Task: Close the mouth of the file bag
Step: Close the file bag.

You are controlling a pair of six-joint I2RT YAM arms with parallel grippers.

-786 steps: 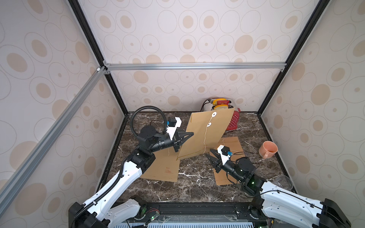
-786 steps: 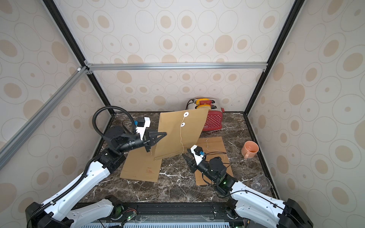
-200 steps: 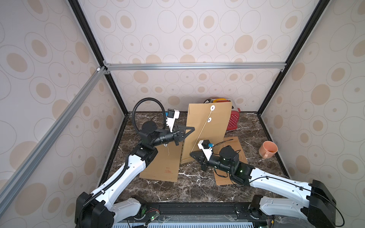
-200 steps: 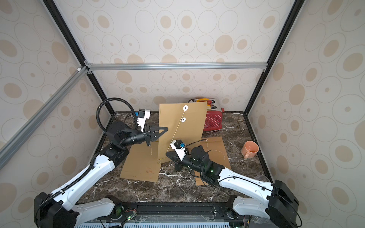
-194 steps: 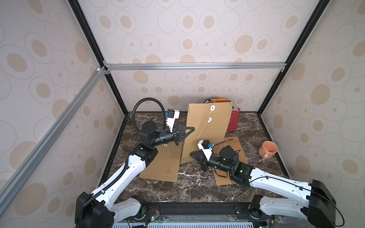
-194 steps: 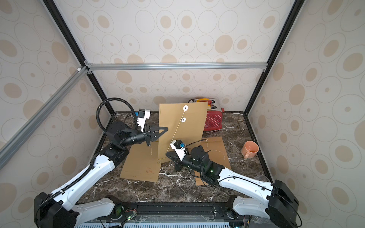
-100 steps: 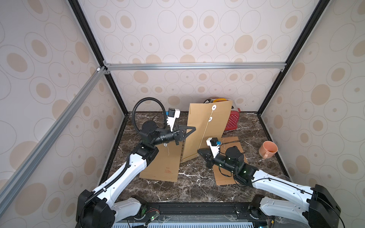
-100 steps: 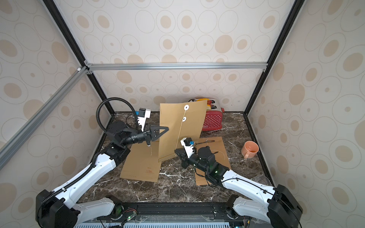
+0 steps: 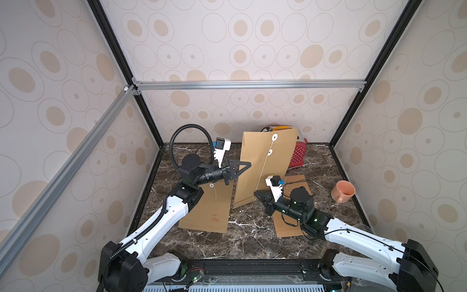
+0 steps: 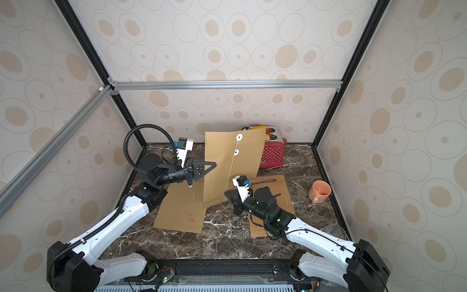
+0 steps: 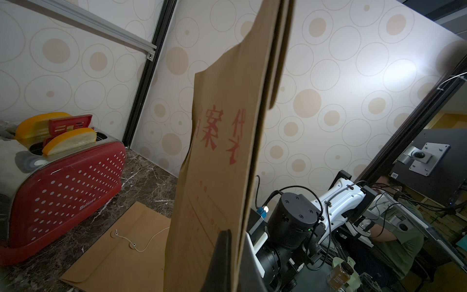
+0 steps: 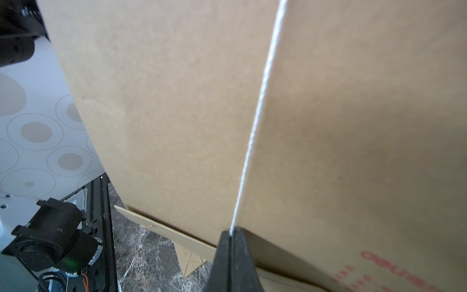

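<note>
L jaws clamp file bag (image 9: 278,156) edge; R jaws pinch string (image 12: 255,126) taut.

Red toaster (image 9: 298,155) (bread (image 11: 69,141) inside), orange mug (image 9: 343,191) apart.

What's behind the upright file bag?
A red toaster with yellow slices in its slots. In both top views the file bag covers part of it; anything else there is hidden.

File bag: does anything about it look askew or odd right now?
The file bag stands on end, leaning, pinched at its side edge by the left gripper. Its string runs taut from the upper button to the right gripper, straight past the lower button, with no wrap visible.
</note>
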